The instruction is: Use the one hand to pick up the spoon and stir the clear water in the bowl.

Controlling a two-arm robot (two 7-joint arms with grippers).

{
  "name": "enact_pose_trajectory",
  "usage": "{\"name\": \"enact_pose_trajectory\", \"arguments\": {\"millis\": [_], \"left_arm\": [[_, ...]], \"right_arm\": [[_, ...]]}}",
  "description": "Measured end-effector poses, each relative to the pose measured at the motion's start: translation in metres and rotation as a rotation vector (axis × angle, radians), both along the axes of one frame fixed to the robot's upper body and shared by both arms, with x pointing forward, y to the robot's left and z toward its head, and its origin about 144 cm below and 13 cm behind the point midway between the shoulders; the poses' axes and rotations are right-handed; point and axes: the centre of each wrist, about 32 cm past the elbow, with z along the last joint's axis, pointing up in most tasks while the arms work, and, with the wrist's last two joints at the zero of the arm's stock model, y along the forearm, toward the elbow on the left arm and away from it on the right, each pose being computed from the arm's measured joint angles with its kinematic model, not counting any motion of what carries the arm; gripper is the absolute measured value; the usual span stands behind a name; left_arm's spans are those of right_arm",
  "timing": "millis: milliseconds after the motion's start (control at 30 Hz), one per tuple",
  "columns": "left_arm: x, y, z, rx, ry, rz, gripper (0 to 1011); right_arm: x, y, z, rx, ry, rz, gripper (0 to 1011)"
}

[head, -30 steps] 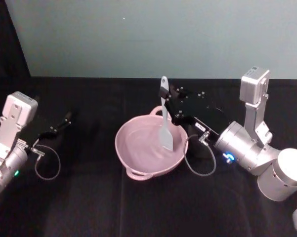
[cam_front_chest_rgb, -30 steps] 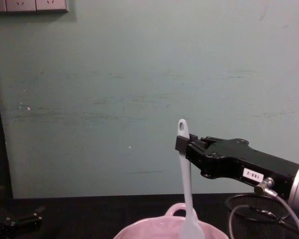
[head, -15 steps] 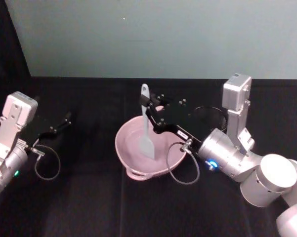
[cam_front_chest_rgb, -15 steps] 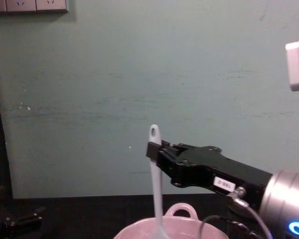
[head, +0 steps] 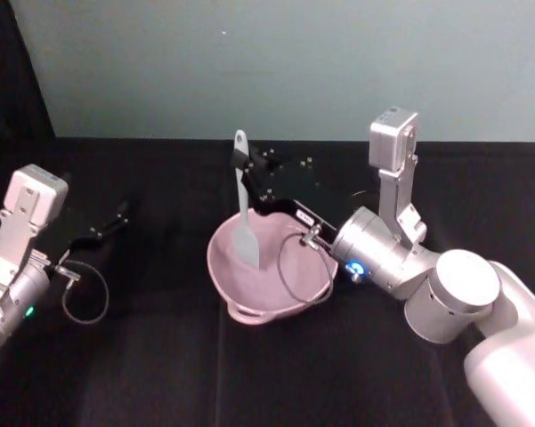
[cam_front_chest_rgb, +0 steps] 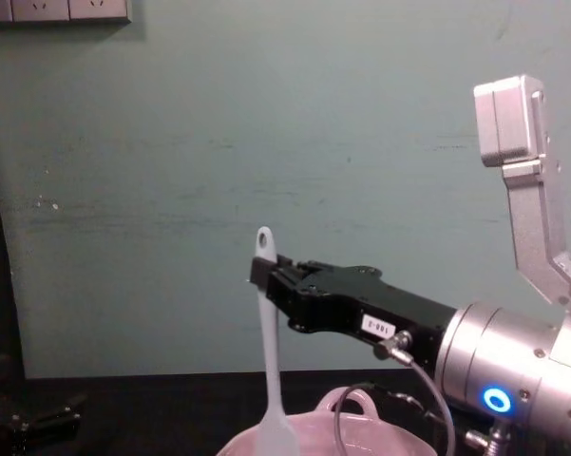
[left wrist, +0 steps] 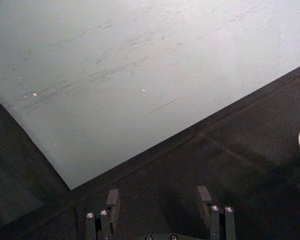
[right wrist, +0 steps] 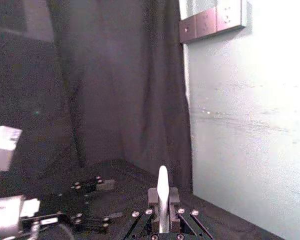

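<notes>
Black cloth covers the table (head: 160, 356). Right gripper (head: 241, 162) clamps the spoon (head: 243, 213) near its holed end; its long axis hangs upright below the fingertips, blade inside the bowl (head: 215, 267). Left gripper (left wrist: 158, 200) parked well off, fingers apart.

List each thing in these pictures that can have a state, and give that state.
Spoon: upright, gripped near its handle's top, blade down inside the bowl.
Bowl: upright on the table, holding the spoon's blade.
Right gripper: fingers shut on the spoon, over the bowl.
Left gripper: fingers open, empty, parked at the table's left.
</notes>
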Motion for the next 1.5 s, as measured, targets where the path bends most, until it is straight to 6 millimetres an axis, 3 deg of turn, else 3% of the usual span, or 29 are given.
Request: {"name": "enact_pose_trajectory", "arguments": {"millis": [400, 900, 1267, 1500], "left_arm": [[0.0, 0.0, 0.0, 0.0, 0.0, 0.0, 1011], [0.0, 0.0, 0.0, 0.0, 0.0, 0.0, 1011], [0.0, 0.0, 0.0, 0.0, 0.0, 0.0, 1011], [0.0, 0.0, 0.0, 0.0, 0.0, 0.0, 1011]], "right_arm": [[0.012, -0.018, 0.003, -0.014, -0.012, -0.057, 116], [-0.012, -0.045, 0.005, -0.026, -0.026, -0.079, 116], [-0.033, -0.029, 0.0, -0.004, -0.011, -0.019, 117], [-0.032, -0.012, -0.001, 0.005, -0.007, 0.017, 116]]}}
